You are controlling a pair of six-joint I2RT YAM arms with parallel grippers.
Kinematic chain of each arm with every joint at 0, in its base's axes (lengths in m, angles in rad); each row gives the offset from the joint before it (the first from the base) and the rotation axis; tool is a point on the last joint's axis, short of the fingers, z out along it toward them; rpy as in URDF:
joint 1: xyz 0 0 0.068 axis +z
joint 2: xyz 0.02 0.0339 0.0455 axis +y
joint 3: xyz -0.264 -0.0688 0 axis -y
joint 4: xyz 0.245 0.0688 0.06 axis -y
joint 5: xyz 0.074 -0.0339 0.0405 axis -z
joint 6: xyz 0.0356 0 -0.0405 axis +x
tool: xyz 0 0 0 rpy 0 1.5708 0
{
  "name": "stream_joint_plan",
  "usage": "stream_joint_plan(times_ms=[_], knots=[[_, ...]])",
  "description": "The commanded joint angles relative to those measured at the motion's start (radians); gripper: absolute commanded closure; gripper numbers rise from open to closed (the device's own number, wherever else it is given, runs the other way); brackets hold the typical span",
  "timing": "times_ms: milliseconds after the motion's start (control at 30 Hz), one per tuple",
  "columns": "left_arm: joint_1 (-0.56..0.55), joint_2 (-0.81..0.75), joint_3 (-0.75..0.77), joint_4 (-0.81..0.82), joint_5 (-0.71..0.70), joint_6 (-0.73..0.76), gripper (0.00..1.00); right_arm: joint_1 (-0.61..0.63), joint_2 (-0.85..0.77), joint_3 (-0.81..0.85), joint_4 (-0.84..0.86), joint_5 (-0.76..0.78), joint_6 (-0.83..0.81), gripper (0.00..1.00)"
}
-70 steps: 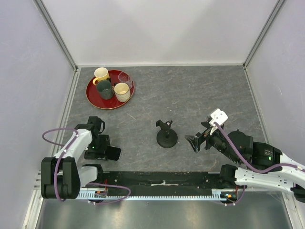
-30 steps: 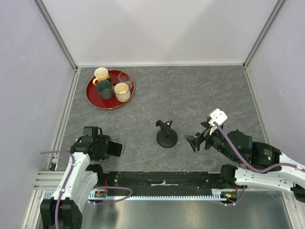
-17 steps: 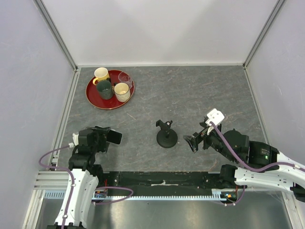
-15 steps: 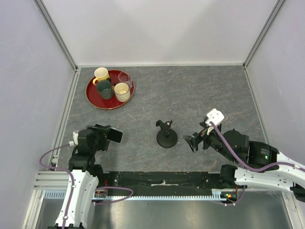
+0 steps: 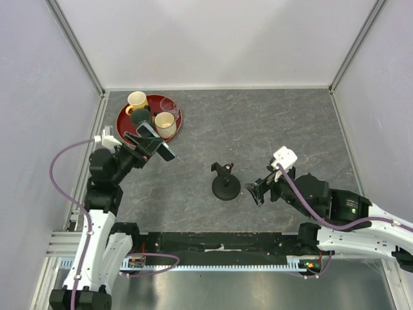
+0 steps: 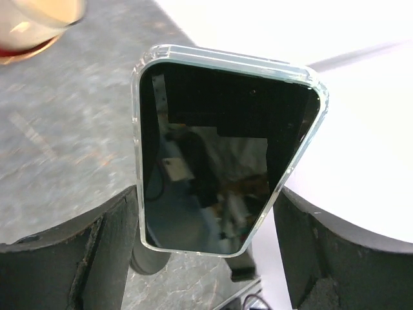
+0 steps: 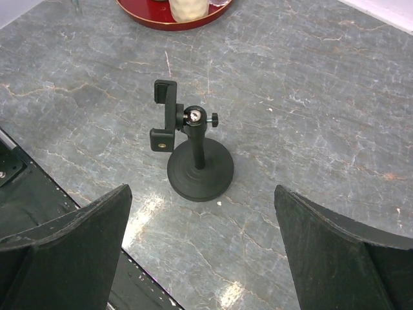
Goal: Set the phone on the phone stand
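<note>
The phone (image 6: pixel 219 161) has left the near edge of the worktop (image 5: pixel 271 123): a second ago it was low by the left arm's base, and now the left hand (image 5: pixel 143 147) carries it raised and tilted in the air, its fingers clenched on the phone's two long edges. Over the same second the right hand (image 5: pixel 255 192) has crept a little closer to the stand (image 7: pixel 197 161) and waits with its fingers spread and nothing between them. So I judge the pickup done and the carry begun; the placing is not yet done, since the stand lies well off to the right of the left hand and just ahead of the right one. The top view alone shows the phone hanging in front of the red tray (image 5: pixel 120 121) of cups, well apart from the stand. The left wrist view alone shows the grip: the screen faces the camera, a finger on either side of its lower end, the upper end free. The right wrist view alone shows the stand's clamp bracket, upright, empty and turned to the left of the stem.
</note>
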Motion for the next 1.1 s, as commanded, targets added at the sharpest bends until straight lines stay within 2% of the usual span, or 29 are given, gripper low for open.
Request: stream_joint_plan(times_ms=[0,67,133,167,200,300,433,533,600,767,1067], knots=[[-0.082,0.034,0.201,0.188,0.226,0.242,0.98,0.006,0.072,0.057,0.081,0.001,0.052,0.02],[-0.177,0.057,0.270,0.154,0.199,0.281,0.98,0.004,0.120,0.108,0.121,-0.005,0.117,0.02],[-0.254,0.080,0.336,0.102,0.098,0.318,0.98,0.006,0.172,0.159,0.175,-0.078,0.147,0.02],[-0.325,0.113,0.358,0.055,0.067,0.319,0.98,0.004,0.190,0.172,0.198,-0.121,0.143,0.02],[-0.355,0.131,0.381,0.038,0.044,0.306,0.98,0.006,0.207,0.197,0.242,-0.176,0.134,0.02],[-0.450,0.207,0.448,-0.009,-0.013,0.242,0.98,0.006,0.295,0.251,0.293,-0.191,0.083,0.02],[-0.573,0.261,0.505,-0.045,-0.127,0.208,0.98,0.006,0.437,0.347,0.293,-0.227,0.043,0.02],[-0.628,0.264,0.507,-0.047,-0.210,0.212,0.98,0.007,0.485,0.369,0.322,-0.301,0.062,0.04],[-0.645,0.269,0.505,-0.047,-0.229,0.215,0.98,0.006,0.494,0.355,0.359,-0.295,0.083,0.06],[-0.673,0.276,0.499,-0.048,-0.246,0.204,0.98,0.007,0.513,0.338,0.347,-0.056,0.134,0.14],[-0.681,0.273,0.490,-0.042,-0.232,0.166,0.98,0.006,0.519,0.278,0.434,-0.056,0.121,0.31]])
